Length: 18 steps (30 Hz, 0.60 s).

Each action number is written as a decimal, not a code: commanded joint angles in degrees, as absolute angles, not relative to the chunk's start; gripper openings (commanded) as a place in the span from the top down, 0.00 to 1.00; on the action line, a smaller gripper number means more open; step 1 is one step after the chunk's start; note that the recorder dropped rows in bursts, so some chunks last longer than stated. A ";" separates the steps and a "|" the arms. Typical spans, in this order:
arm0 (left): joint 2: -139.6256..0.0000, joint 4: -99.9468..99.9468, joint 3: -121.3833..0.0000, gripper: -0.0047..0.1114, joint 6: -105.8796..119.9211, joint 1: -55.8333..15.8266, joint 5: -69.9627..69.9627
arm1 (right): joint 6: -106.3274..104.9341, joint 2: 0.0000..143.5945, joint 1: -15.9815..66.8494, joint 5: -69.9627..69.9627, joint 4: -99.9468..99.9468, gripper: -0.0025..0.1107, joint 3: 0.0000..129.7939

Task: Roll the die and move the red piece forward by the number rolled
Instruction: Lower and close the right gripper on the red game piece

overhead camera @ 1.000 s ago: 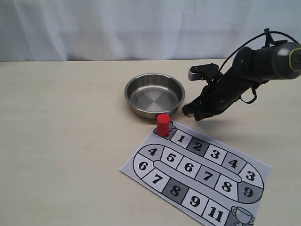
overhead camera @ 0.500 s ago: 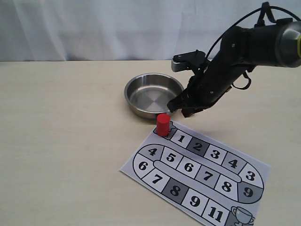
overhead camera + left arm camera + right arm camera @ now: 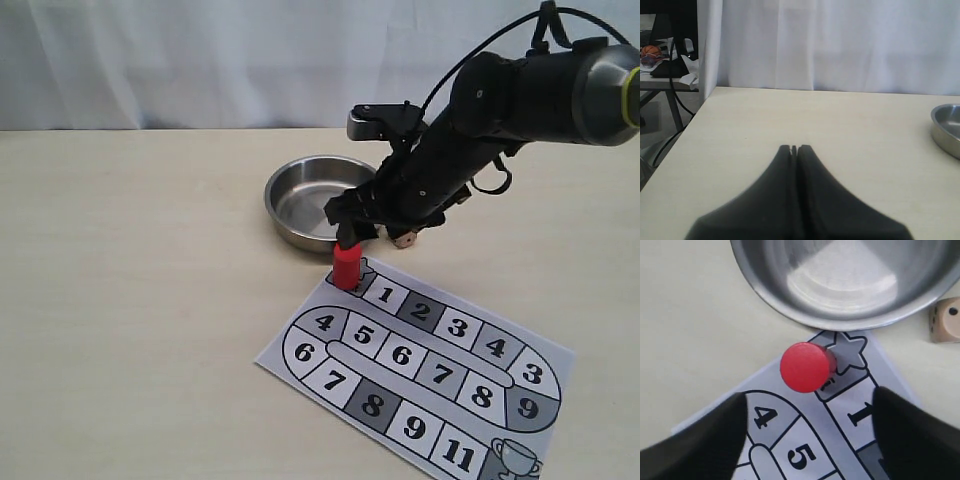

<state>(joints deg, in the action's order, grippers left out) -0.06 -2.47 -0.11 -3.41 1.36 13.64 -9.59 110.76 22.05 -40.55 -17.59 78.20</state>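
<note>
The red piece (image 3: 346, 267) stands upright on the star start square of the printed board (image 3: 420, 370). My right gripper (image 3: 352, 228) hangs open just above it, touching nothing. In the right wrist view the red piece (image 3: 805, 366) lies a little ahead of the open gripper (image 3: 810, 397), whose dark fingers (image 3: 700, 440) spread over squares 4, 5 and 1. The die (image 3: 946, 320), a tan cube with dark pips, rests on the table beside the steel bowl (image 3: 840, 320); it shows under the arm as the die (image 3: 404, 240). The left gripper (image 3: 795, 148) is shut and empty, high over bare table.
The steel bowl (image 3: 325, 200) sits empty just behind the board's start corner. The board (image 3: 790, 440) lies flat at the front right. A white curtain backs the table. In the left wrist view, the bowl (image 3: 947, 127) is far off, with a table edge (image 3: 695, 115) and clutter beyond.
The right arm has swung left from beside the bowl's right side to above the red piece. The red piece and board have not moved.
</note>
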 commanded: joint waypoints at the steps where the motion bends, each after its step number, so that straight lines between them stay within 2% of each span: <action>1: 0.00 -2.50 0.00 0.96 -3.69 1.36 13.03 | -10.79 110.96 22.14 -39.16 -18.33 0.28 77.99; 8: 0.00 -2.50 0.00 0.96 -3.69 1.36 13.03 | -10.80 114.15 22.29 -39.07 -18.84 0.29 77.99; 13: 0.00 -2.50 0.00 0.96 -3.69 1.36 13.03 | -10.60 116.10 25.58 -36.78 -18.10 0.29 77.99; 18: 0.00 -2.50 0.00 0.96 -3.69 1.36 13.35 | 1.01 116.20 26.74 -30.89 -10.13 0.29 77.99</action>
